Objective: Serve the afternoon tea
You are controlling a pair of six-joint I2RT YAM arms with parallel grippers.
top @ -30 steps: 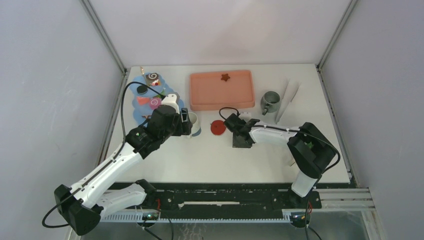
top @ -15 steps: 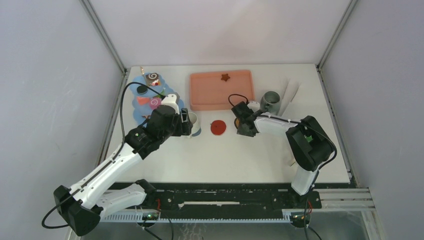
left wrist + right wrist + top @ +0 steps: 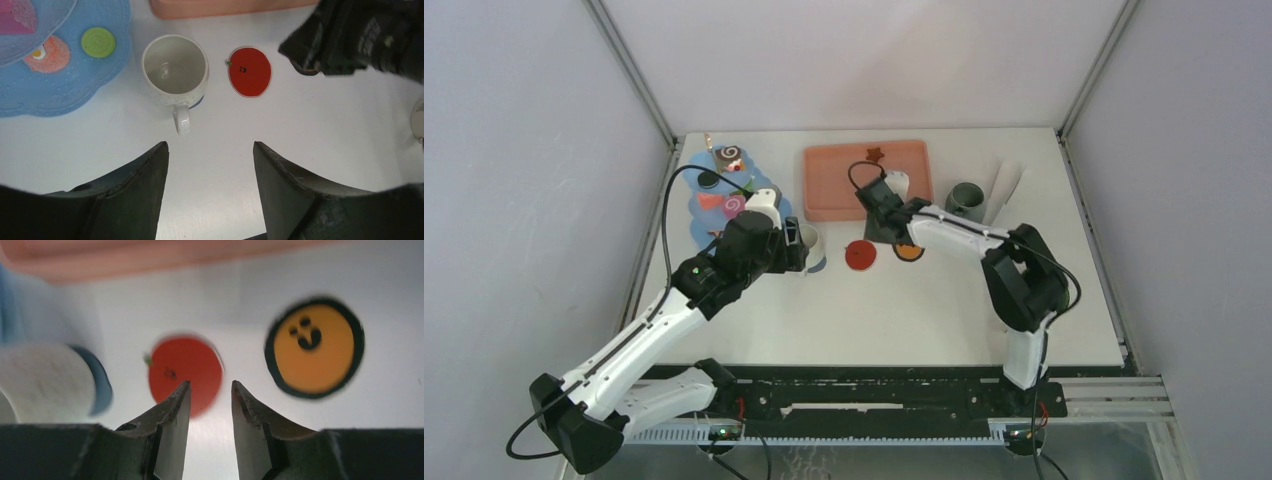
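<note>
- Your left gripper [image 3: 210, 150] hung wide open and empty above the bench [image 3: 310, 150], with the speckled cream ceramic mug [image 3: 175, 70] upright just ahead of its fingers.
- Your right gripper [image 3: 210, 390] had its jaws narrowly parted, holding nothing, low over the flat red apple-shaped coaster [image 3: 186, 365]. The round orange smiley-face coaster [image 3: 314, 347] lay beside it.
- The blue tiered dessert tower [image 3: 696, 215], carrying a pink swirl roll [image 3: 735, 206], stood far left.
- The grey mug [image 3: 965, 200] sat right of the salmon-pink rectangular tray [image 3: 834, 180].

In the right wrist view the cream mug [image 3: 45, 380] was blurred and cut off by the left edge; beyond it, the tray [image 3: 175, 255] was a blurred, cropped band.
</note>
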